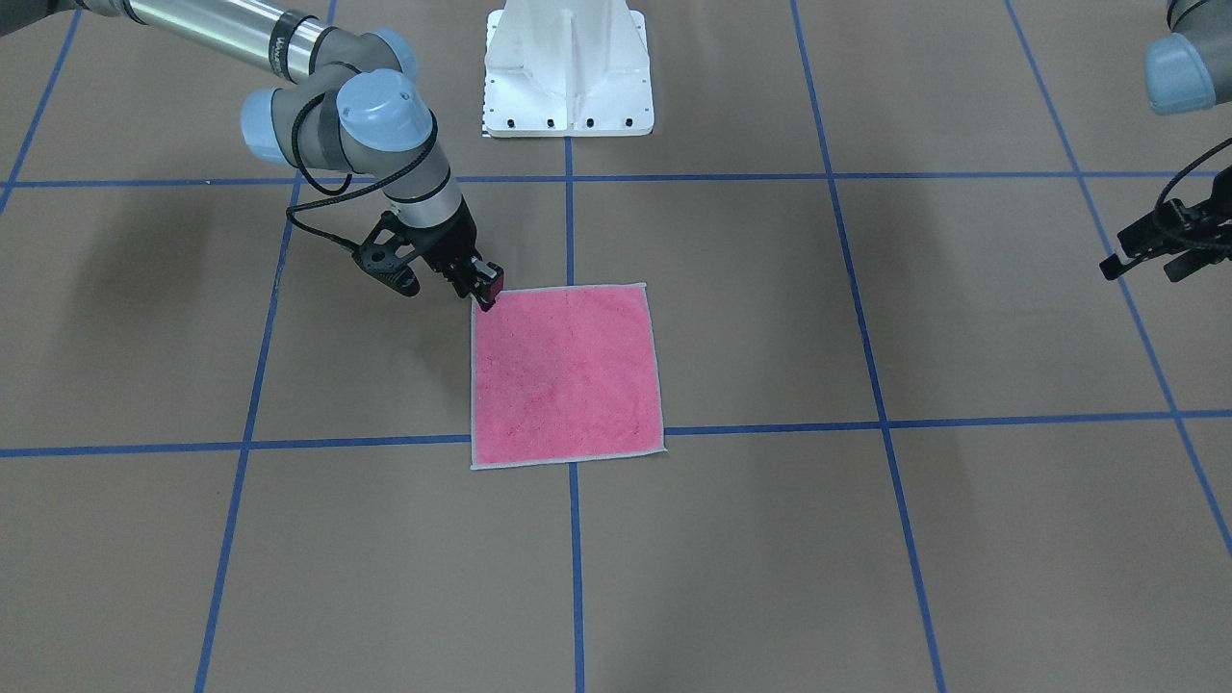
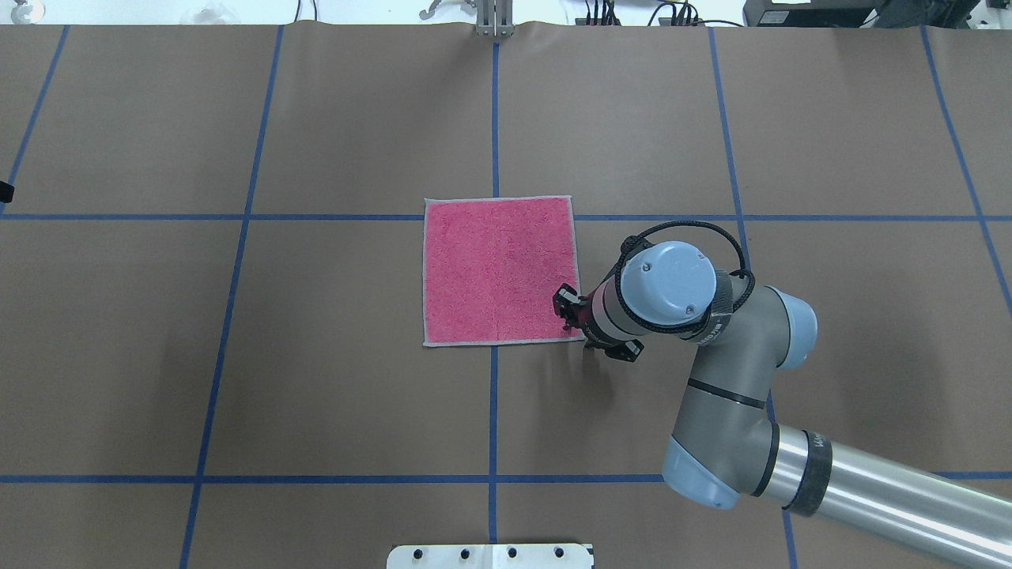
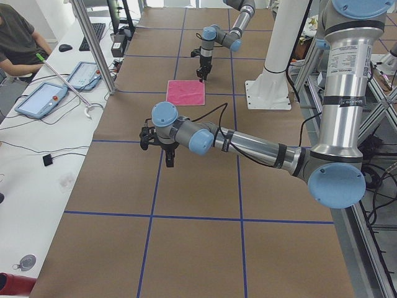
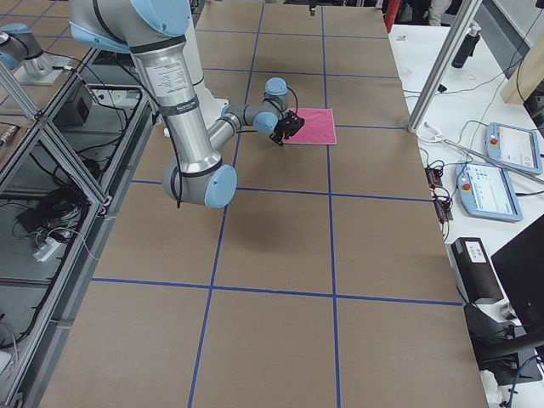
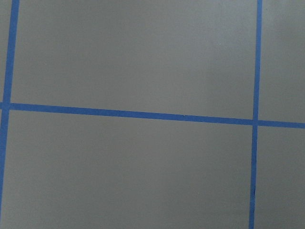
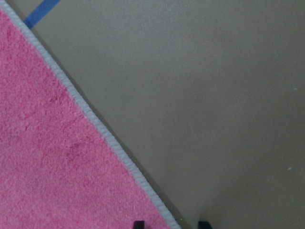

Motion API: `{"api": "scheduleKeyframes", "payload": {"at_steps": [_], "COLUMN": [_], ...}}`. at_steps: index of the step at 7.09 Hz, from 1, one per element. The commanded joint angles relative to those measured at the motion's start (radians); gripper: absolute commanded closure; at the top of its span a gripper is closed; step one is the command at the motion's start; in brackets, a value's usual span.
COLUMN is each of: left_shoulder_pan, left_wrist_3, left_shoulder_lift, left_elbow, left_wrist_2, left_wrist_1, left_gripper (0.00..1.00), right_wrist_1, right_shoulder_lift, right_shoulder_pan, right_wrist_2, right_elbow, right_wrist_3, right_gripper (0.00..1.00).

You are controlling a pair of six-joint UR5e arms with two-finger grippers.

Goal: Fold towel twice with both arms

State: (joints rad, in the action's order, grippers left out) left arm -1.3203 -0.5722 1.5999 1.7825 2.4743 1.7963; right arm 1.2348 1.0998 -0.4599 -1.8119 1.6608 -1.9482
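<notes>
Brown papered table [image 2: 356,395], blue tape grid [image 2: 332,217], pink towel [image 2: 498,269] flat, white pedestal [image 1: 568,77]

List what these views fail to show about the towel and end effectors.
Towel underside: hidden everywhere; it lies flat, pink up.
Right end effector contact with the corner: overhead, its wrist covers it; right wrist view crops the fingertips at the bottom edge.
Left end effector: cut by the front view's right edge; left wrist view shows only table.

Desk [image 2: 356,411] surfaced in brown paper and divided into large squares by blue tape lines [image 2: 158,216]. Alongside runs a white bench [image 3: 31,186] carrying two tablet-like pendants [image 3: 41,99], a keyboard [image 3: 96,32] and loose cables, with an aluminium post [image 3: 93,43] at its edge.
</notes>
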Motion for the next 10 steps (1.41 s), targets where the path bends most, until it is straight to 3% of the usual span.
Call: {"api": "scheduleKeyframes", "payload": {"at_steps": [1, 2, 7, 10], "left_shoulder_pan": [0.000, 0.000, 0.000, 0.065], "left_wrist_3": [-0.002, -0.002, -0.014, -0.293], "left_shoulder_lift": [0.000, 0.000, 0.000, 0.053], "left_elbow": [0.001, 0.001, 0.006, 0.006], "left_wrist_2": [0.000, 0.002, 0.003, -0.003], "left_wrist_1": [0.000, 0.000, 0.000, 0.111], "left_gripper": [0.00, 0.00, 0.00, 0.00], "right_wrist_1": [0.000, 0.000, -0.001, 0.003], "right_shoulder_lift": [0.005, 0.005, 0.003, 0.023], "right_shoulder_pan": [0.000, 0.000, -0.002, -0.009], "right_wrist_2": [0.002, 0.002, -0.001, -0.006], "right_elbow": [0.004, 0.005, 0.031, 0.075], "right_wrist_3": [0.000, 0.002, 0.003, 0.005], "right_gripper": [0.79, 1.00, 1.00, 1.00]}}
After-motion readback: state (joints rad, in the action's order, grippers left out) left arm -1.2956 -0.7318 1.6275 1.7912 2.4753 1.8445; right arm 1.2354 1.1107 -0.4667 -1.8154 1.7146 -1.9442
